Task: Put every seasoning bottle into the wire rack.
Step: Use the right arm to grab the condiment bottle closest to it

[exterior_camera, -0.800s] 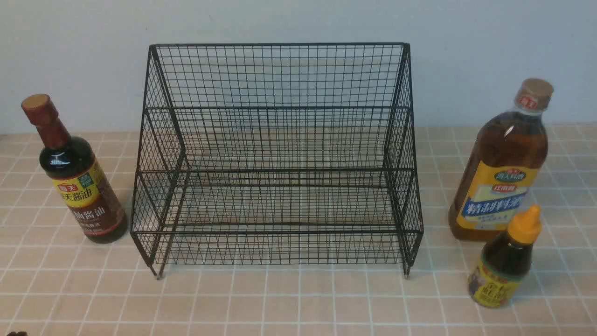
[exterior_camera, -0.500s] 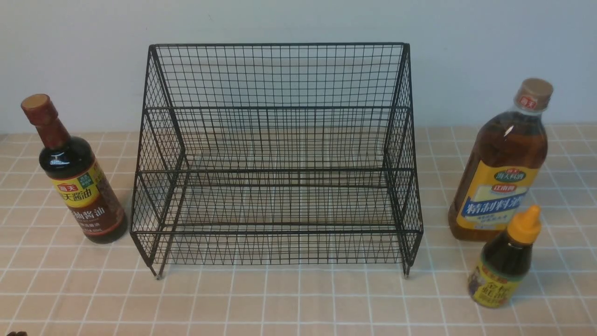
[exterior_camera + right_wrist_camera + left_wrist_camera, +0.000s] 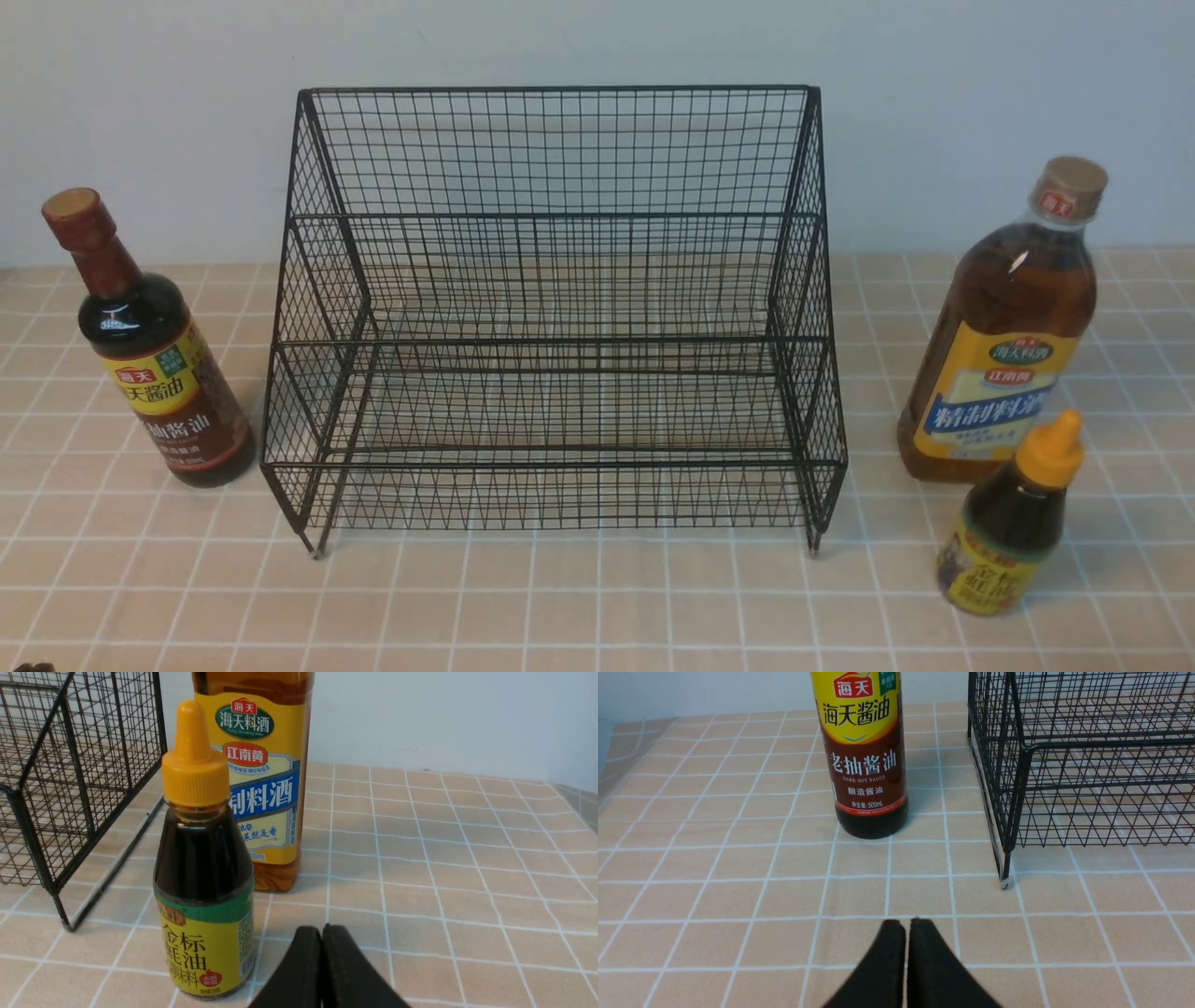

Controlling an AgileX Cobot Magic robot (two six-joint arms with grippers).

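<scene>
Left tool (image 3: 906, 926), pinched together, faces dark bottle (image 3: 868, 765) ahead; right tool (image 3: 322, 933), likewise, beside small bottle (image 3: 205, 868).

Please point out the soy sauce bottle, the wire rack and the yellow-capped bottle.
soy sauce bottle (image 3: 168, 401), front view, on its label.
wire rack (image 3: 560, 90), front view, on the top rim of its back.
yellow-capped bottle (image 3: 1018, 509), front view, on its dark body.

Front camera: raised, facing forward, whole wire rack (image 3: 560, 217) on worktop (image 3: 597, 607). Left wrist: low, near soy sauce bottle (image 3: 868, 765). Right wrist: low, near yellow-capped bottle (image 3: 205, 868) (each shares a rack corner with front).
</scene>
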